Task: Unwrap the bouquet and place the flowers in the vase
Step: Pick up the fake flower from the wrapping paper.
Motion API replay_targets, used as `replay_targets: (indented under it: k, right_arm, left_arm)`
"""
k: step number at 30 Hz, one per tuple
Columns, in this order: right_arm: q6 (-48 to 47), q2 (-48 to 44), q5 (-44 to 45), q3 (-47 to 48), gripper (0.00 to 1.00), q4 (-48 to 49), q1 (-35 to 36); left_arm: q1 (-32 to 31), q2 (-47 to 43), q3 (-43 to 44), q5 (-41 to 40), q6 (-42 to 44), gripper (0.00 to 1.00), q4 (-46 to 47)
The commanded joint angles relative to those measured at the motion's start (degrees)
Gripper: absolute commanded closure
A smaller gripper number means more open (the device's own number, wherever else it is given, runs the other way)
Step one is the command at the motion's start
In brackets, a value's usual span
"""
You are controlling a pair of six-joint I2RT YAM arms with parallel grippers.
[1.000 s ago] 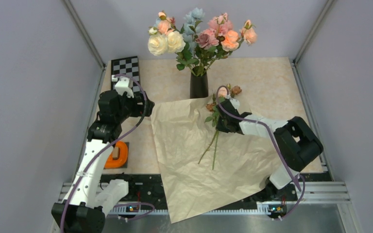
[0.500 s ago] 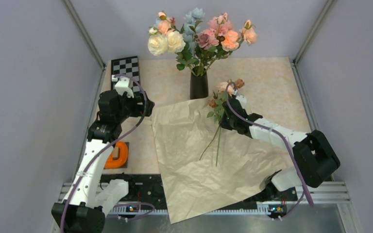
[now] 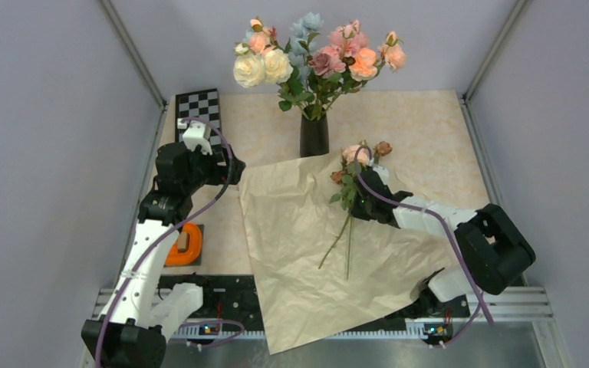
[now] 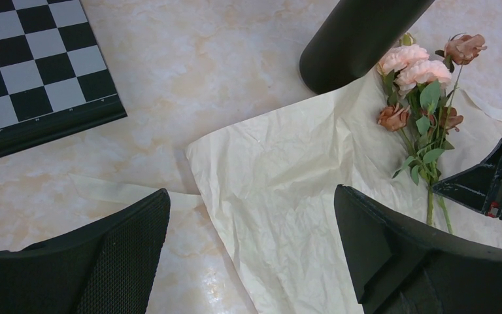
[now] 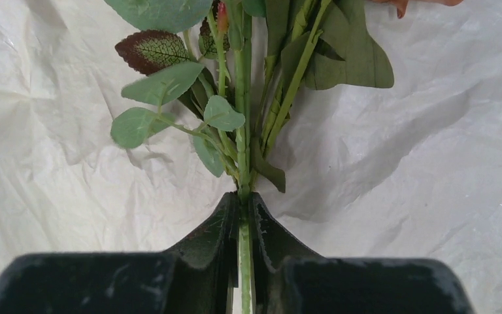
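Observation:
The black vase (image 3: 314,135) stands at the back centre with cream, pink and pale-blue flowers (image 3: 262,67) in it; its base shows in the left wrist view (image 4: 359,36). The bouquet's tan paper (image 3: 307,261) lies spread flat. My right gripper (image 3: 362,201) is shut on the green stems (image 5: 243,144) of a small bunch of peach-pink and brownish-mauve roses (image 3: 357,157), held just right of the vase with the stem ends over the paper. In the right wrist view the jaws (image 5: 243,203) pinch the stems. My left gripper (image 3: 226,170) hangs open over the paper's far left corner (image 4: 251,193).
A black-and-white checkerboard (image 3: 199,103) lies at the back left. An orange ring-shaped object (image 3: 188,245) sits beside the left arm. A loose pale paper strip (image 4: 104,190) lies on the marble-patterned tabletop. Grey walls close in both sides.
My right gripper carried the small bunch a little to the right, rising and then settling slightly; its elbow swung right. The left arm and the paper stayed still.

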Motion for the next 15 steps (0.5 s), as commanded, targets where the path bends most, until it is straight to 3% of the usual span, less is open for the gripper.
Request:
replay_targets:
  k: [1,4,8,15]
  right_arm:
    - [-0.4,-0.1,-2.8,-1.5,0.9,5.8,0.7]
    - [-0.3,-0.5,-3.5,-2.2,0.91,6.5,0.7]
    - [0.1,-2.6,-4.4,-3.6,1.0,7.2,0.7]
    - [1.2,-11.5,-3.6,-5.8,1.0,6.0,0.7]
  left_arm:
    - [0.2,0.1,-0.6,1.1,0.0,0.01,2.4]
    - [0.2,0.2,-0.6,1.2,0.0,0.01,2.4]
    - [0.2,0.3,-0.6,1.2,-0.1,0.01,2.4]
    - [0.2,0.3,-0.7,1.5,-0.2,0.01,2.5]
